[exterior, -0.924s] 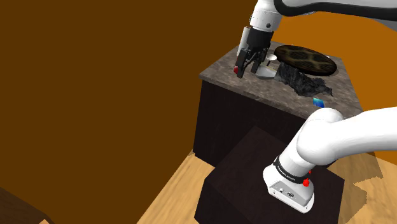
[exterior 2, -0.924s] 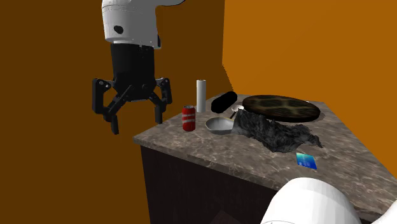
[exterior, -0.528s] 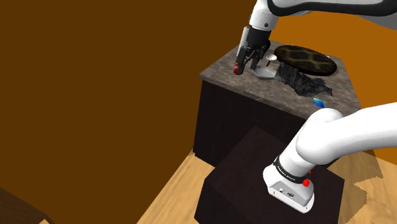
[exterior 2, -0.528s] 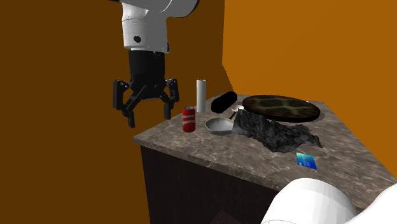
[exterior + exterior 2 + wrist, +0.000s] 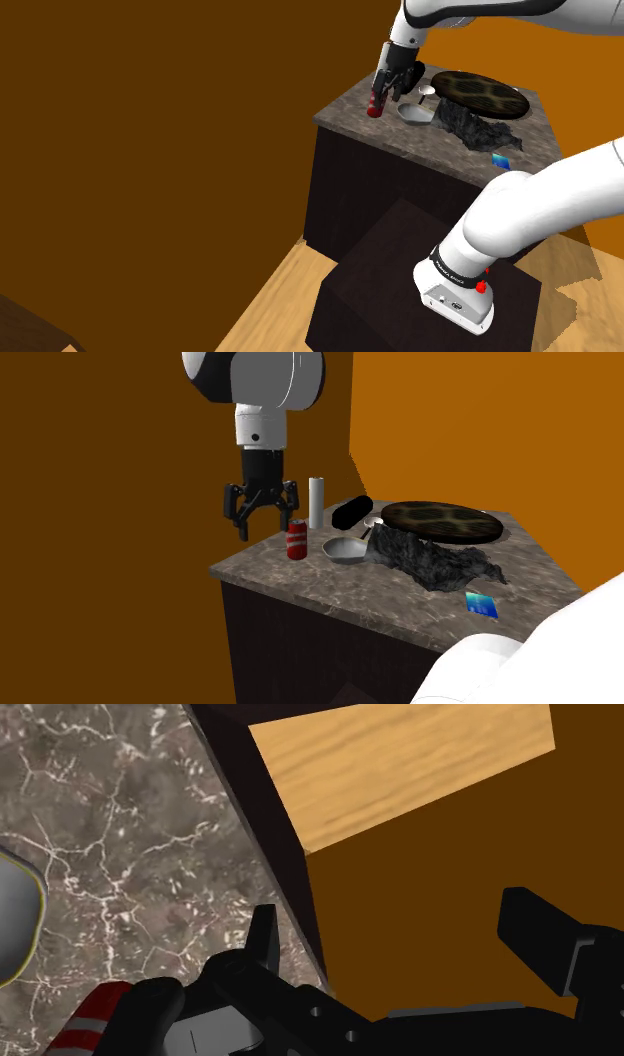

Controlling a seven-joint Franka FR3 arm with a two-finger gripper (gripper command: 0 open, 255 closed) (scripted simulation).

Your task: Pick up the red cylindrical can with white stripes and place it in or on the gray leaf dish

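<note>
The red can with white stripes (image 5: 297,539) stands upright near the marble counter's corner, also seen as a red can (image 5: 375,106) in the shoulder view. Close beside it lies the shallow grey dish (image 5: 347,549), whose rim (image 5: 14,926) reaches into the wrist view. My black gripper (image 5: 266,520) hangs open above the counter's edge, a little above the can and to the second exterior view's left of it. In the wrist view the gripper (image 5: 400,942) spans the counter's edge, with the can (image 5: 90,1024) outside its fingers. Nothing is between the fingers.
A white cylinder (image 5: 318,502) stands and a black cylinder (image 5: 351,510) lies on its side behind the dish. A crumpled dark cloth (image 5: 430,560), a round dark tray (image 5: 440,519) and a small blue card (image 5: 482,604) share the marble counter (image 5: 330,592). Wooden floor (image 5: 400,774) lies below the edge.
The gripper has travelled to the second exterior view's right and away from that camera, ending close beside the can. It stays open. The can and dish have not moved.
</note>
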